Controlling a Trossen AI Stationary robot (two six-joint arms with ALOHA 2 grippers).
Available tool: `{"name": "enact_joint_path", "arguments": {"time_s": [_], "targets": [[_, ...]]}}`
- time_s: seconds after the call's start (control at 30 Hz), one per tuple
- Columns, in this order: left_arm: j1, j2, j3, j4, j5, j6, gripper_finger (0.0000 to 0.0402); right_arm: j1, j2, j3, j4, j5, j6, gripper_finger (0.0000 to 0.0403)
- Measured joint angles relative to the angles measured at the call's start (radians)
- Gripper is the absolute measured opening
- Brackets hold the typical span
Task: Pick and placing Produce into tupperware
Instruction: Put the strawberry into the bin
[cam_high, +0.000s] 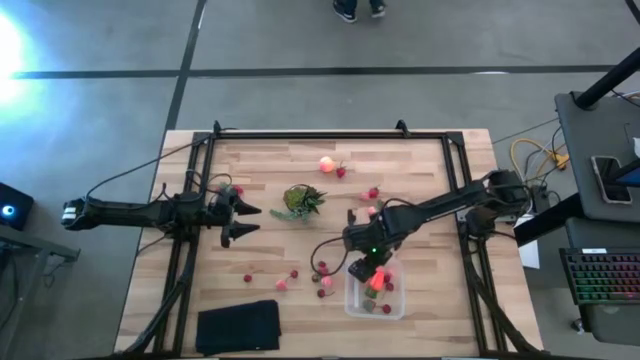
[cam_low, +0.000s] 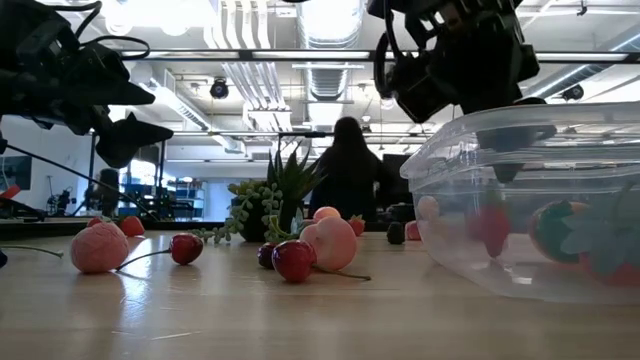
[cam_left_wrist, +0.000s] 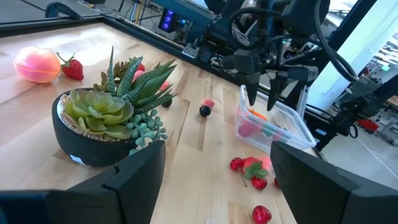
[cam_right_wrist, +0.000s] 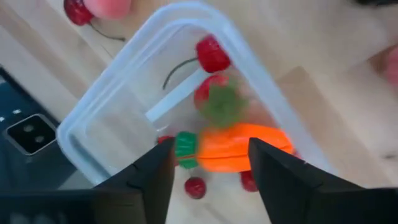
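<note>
Overhead, ducts (cam_low: 330, 30) run above the wooden table (cam_high: 420, 170).

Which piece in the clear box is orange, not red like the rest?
The carrot-shaped piece with a green top, lying in the tupperware right below the right gripper. The cherry and other bits around it are red.

Carrot (cam_right_wrist: 239, 148) in tupperware (cam_right_wrist: 93, 118), seemingly.

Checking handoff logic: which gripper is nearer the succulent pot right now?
Left. The left gripper sits open just beside the succulent pot, fingers pointing at it. The right gripper is farther off, over the tupperware, jaws apart above the orange piece.
</note>
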Motion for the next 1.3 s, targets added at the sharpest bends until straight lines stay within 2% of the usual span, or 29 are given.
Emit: {"name": "enact_joint_path", "arguments": {"time_s": [0.1, 0.2, 0.27, 0.33, 0.43, 0.53, 0.63, 0.8, 1.0, 1.17, 1.3], "targets": [[0.000, 0.000, 0.000, 0.000, 0.000, 0.000, 0.0277, -0.014, -0.009, 0.021, -0.040, 0.056, -0.011, 0.0229], [0.000, 0.000, 0.000, 0.000, 0.000, 0.000, 0.0277, -0.046, -0.016, 0.070, -0.157, 0.156, -0.028, 0.0255], [0.000, 0.000, 0.000, 0.000, 0.000, 0.000, 0.0277, -0.077, -0.016, 0.114, -0.240, 0.252, -0.027, 0.0264], [0.000, 0.000, 0.000, 0.000, 0.000, 0.000, 0.0277, -0.124, -0.016, 0.152, -0.318, 0.302, -0.028, 0.0266], [0.000, -0.001, 0.000, 0.000, 0.000, 0.000, 0.0277, -0.212, -0.017, 0.171, -0.338, 0.258, -0.071, 0.0262], [0.000, 0.000, 0.000, 0.000, 0.000, 0.000, 0.0277, -0.286, -0.017, 0.161, -0.386, 0.269, -0.090, 0.0255], [0.000, 0.000, 0.000, 0.000, 0.000, 0.000, 0.0277, -0.373, -0.016, 0.104, -0.387, 0.278, -0.117, 0.0250], [0.000, 0.000, 0.000, 0.000, 0.000, 0.000, 0.0277, -0.499, -0.014, -0.018, -0.289, 0.268, -0.210, 0.0245], [0.000, 0.000, 0.000, 0.000, 0.000, 0.000, 0.0276, -0.524, -0.014, -0.112, -0.197, 0.264, -0.425, 0.0237], [0.000, 0.000, 0.000, 0.000, 0.000, 0.000, 0.0277, -0.523, -0.014, -0.149, -0.179, 0.375, -0.514, 0.0235], [0.000, 0.000, 0.000, 0.000, 0.000, 0.000, 0.0277, -0.527, -0.014, -0.156, -0.141, 0.381, -0.589, 0.0234]]}}
